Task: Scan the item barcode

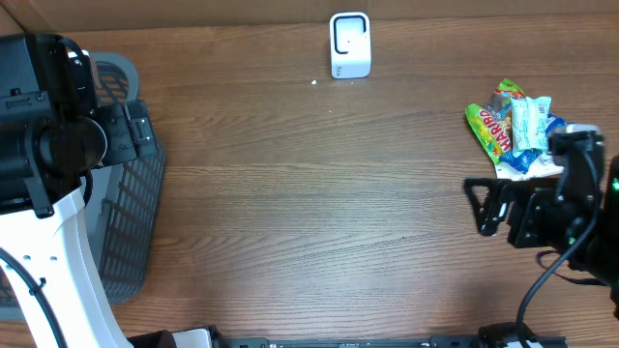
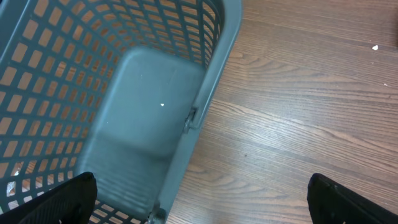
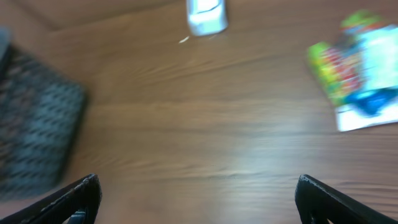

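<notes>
Both tools are spread wide, nothing in either. Left tool [image 2: 202,198] hangs over the rim of the grey plastic mesh basket [image 2: 219,37]. Right tool [image 3: 198,194] is near the pile of colourful snack packets [image 1: 513,130] lying on the brown wooden table [image 1: 309,203]. The small white scanner box [image 1: 349,44] stands well apart from them.

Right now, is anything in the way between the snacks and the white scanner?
No. Only bare table lies between the snacks and the scanner; nothing visible blocks the way. The basket sits far off at the left.
</notes>
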Controlling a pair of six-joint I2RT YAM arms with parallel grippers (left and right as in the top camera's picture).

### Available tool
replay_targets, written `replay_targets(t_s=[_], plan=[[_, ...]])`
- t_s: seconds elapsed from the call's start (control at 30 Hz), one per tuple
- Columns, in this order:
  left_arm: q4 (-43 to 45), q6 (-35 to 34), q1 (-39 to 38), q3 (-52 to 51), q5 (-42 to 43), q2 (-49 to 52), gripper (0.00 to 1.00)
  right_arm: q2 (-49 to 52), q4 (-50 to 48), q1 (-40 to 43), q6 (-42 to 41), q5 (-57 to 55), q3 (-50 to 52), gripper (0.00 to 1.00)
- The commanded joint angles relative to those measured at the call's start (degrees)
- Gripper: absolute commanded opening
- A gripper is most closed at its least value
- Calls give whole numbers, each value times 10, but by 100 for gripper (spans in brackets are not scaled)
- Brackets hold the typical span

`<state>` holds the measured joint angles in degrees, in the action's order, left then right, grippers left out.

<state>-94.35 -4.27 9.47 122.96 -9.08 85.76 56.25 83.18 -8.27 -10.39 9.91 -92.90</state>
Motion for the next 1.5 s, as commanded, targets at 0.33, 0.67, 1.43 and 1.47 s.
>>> replay_targets(t_s=[0.33,0.67,1.43,1.47], plan=[[1,6,2,8,-3,1,99,-101,-282,-1,52,-200,173,100],[1,6,3,8,-3,1,100,-320,-726,0,60,-179,628,100],[1,6,2,8,-3,1,100,-561,-785,-1,59,-119,925,100],[1,6,3,8,-3,1,100,-561,-785,-2,59,-111,925,100]])
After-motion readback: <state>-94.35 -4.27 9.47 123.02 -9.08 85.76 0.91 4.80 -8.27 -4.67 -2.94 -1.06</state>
